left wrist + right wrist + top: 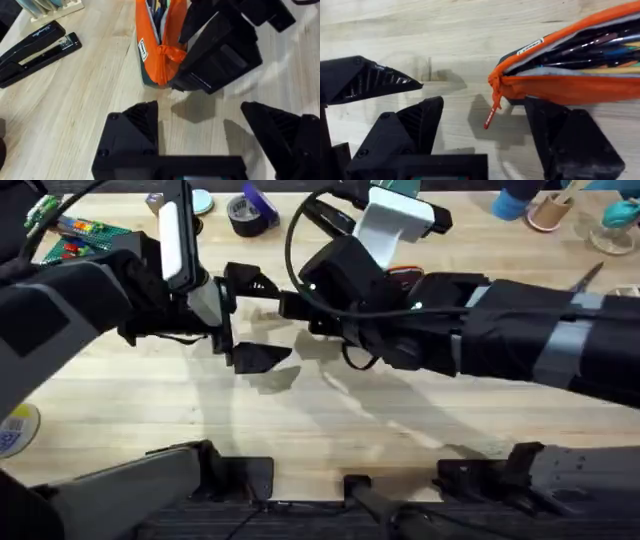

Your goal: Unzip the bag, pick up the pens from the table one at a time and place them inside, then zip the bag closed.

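The orange bag [159, 47] lies on the table [75, 110] with its zipper open. Several pens [600, 45] show inside it, dark, blue and yellow ones. Its red zipper pull [490, 118] hangs at the near end. My right gripper [485, 135] is open at that end, with the pull in the gap and one finger [565, 140] under the bag's edge. My left gripper [200, 127] is open a little short of the same end, holding nothing. From overhead both arms meet mid-table, left gripper [245, 350] [265, 292] and right gripper, and they cover the bag.
A black stapler [35, 47] lies left of the bag in the left wrist view. Along the table's far edge stand a tape roll [250, 215], a green brick board [75, 230] and cups [545, 210]. Bare wood lies in front of the arms.
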